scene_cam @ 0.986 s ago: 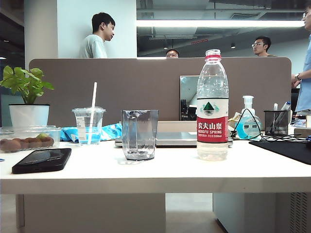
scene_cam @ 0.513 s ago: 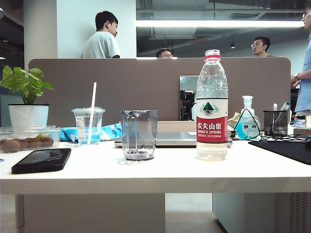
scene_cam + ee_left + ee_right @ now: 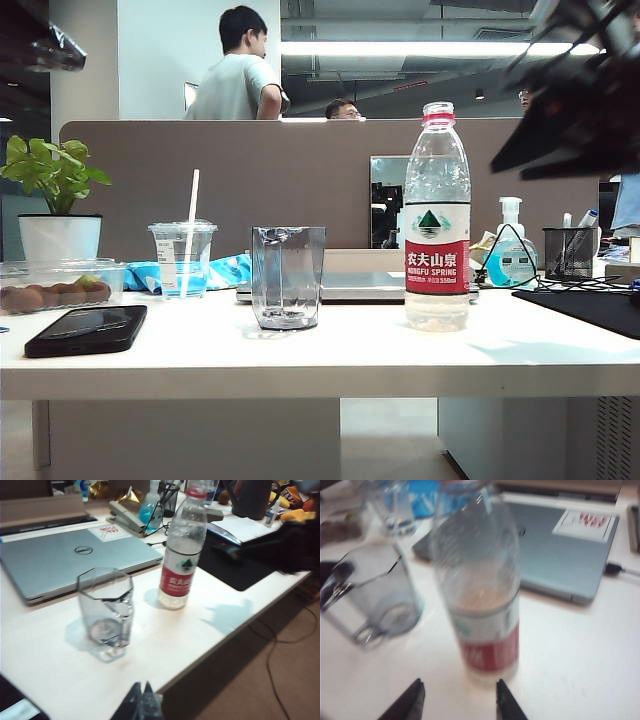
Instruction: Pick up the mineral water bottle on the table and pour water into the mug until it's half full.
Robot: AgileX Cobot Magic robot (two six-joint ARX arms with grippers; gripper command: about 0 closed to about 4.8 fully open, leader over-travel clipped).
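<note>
The mineral water bottle (image 3: 437, 215) stands upright on the table (image 3: 300, 365), right of centre and set back from the thick pale front edge, with bare white top on its near and right sides. Its label reads "NONGFU SPRING" under Chinese characters and a green mountain logo. The mug (image 3: 288, 277) stands just to its left, apart from it, the gap between them clear. Behind both lies a closed silver laptop (image 3: 70, 560) (a Dell badge on the lid).

The right gripper (image 3: 457, 700) hangs level with the bottle's upper part, its two dark fingertips spread with nothing between them. The left gripper (image 3: 142, 702) hovers off the table's front edge, facing the mug; its tips look pressed together. A black phone (image 3: 86, 330) lies near the left front edge.
</note>
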